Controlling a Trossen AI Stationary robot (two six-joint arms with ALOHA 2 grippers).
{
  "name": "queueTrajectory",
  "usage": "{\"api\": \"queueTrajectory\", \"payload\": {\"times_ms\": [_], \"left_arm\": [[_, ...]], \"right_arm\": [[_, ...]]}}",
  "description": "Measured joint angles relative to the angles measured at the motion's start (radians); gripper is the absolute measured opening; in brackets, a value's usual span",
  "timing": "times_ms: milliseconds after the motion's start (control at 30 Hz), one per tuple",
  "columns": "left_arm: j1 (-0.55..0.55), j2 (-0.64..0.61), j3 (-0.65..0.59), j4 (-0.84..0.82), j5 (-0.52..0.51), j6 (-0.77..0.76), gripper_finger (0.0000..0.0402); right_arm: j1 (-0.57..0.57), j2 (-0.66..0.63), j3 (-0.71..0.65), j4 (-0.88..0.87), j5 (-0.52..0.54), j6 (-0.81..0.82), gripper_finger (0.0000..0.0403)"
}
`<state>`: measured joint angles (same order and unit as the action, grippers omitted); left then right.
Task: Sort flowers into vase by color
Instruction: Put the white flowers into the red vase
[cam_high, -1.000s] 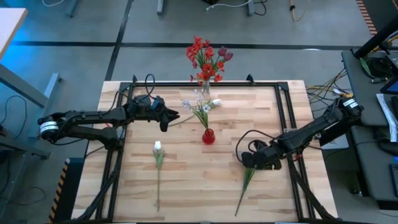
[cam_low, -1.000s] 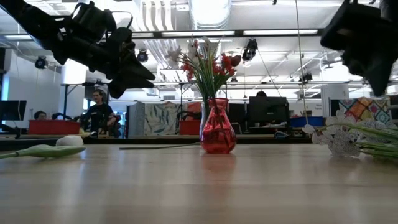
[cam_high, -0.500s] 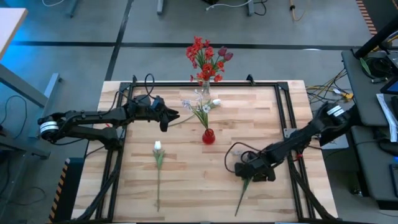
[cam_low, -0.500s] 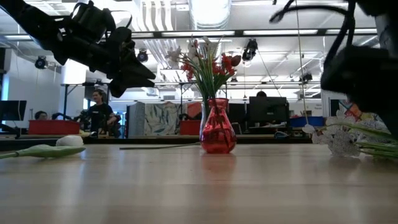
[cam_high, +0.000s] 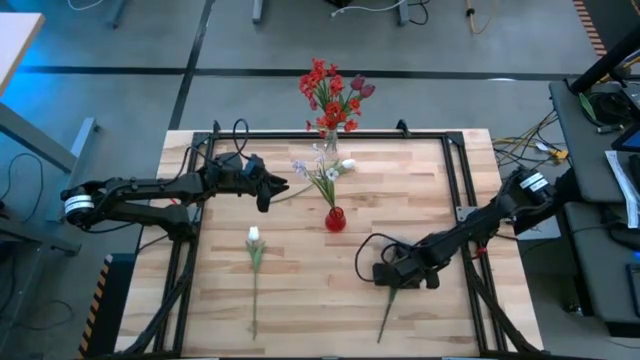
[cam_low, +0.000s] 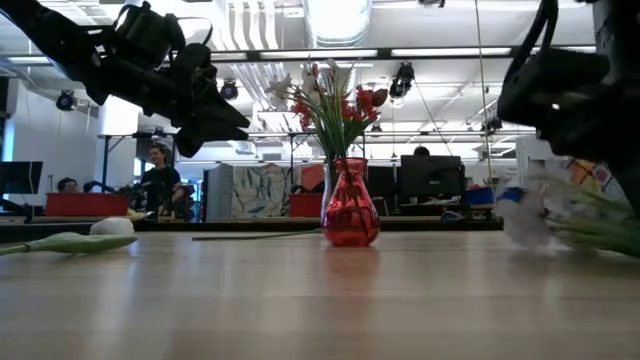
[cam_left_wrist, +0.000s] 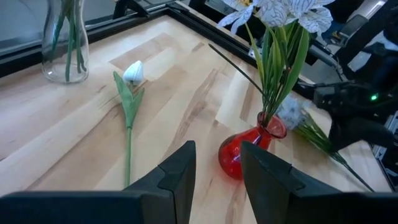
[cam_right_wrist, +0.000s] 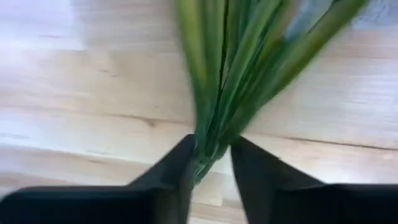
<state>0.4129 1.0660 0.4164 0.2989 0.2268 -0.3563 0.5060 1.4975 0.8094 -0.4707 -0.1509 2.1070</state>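
Note:
A red vase (cam_high: 335, 218) stands mid-table and holds pale blue-white flowers (cam_high: 320, 168). A clear vase (cam_high: 328, 143) at the far edge holds red and maroon flowers (cam_high: 332, 88). A white tulip (cam_high: 254, 236) lies flat on the table left of the red vase. A pale flower with long green stems and leaves (cam_high: 385, 315) lies at the near right. My right gripper (cam_right_wrist: 211, 155) is shut on it, and its head (cam_low: 525, 215) shows blurred in the low view. My left gripper (cam_left_wrist: 216, 165) hovers open left of the red vase, with nothing between its fingers. My right gripper pinches the flower's bundle of green stems and leaves (cam_right_wrist: 214, 134) between its two fingers, below the head. The fingers come from above and lie across the stems. The stems' free end (cam_high: 381, 335) rests on the table. Whether the head is lifted, I cannot tell.
Black frame rails (cam_high: 455, 180) run along the table's far, left and right sides, and a looped cable (cam_high: 365, 250) hangs by the right gripper. Beyond the table sit people (cam_low: 158, 180). Bare wood lies between the tulip and the held flower.
My right gripper has come down and toward the table's left and near edges, onto the pale flower's stems. The flower's head has shifted slightly and is now blurred in the low view.

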Motion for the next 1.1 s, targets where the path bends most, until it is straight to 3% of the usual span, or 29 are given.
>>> {"api": "queueTrajectory", "payload": {"times_ms": [100,200,567,900,1100], "left_arm": [[0.000,0.001,0.000,0.000,0.000,0.005,0.0111],[0.000,0.001,0.000,0.000,0.000,0.007,0.0111],[0.000,0.001,0.000,0.006,0.001,0.007,0.0111],[0.000,0.000,0.000,0.011,0.001,0.000,0.0111],[0.000,-0.001,0.002,0.014,0.003,-0.012,0.0111]], "right_arm": [[-0.002,-0.028,0.018,-0.039,0.049,-0.030,0.0038],[-0.008,-0.065,0.042,-0.081,0.105,-0.060,0.0014],[-0.080,-0.200,0.158,-0.332,0.361,-0.263,0.0013],[-0.159,-0.323,0.208,-0.332,0.689,-0.549,0.0013],[-0.217,-0.395,0.202,-0.262,0.761,-0.797,0.0013]]}}
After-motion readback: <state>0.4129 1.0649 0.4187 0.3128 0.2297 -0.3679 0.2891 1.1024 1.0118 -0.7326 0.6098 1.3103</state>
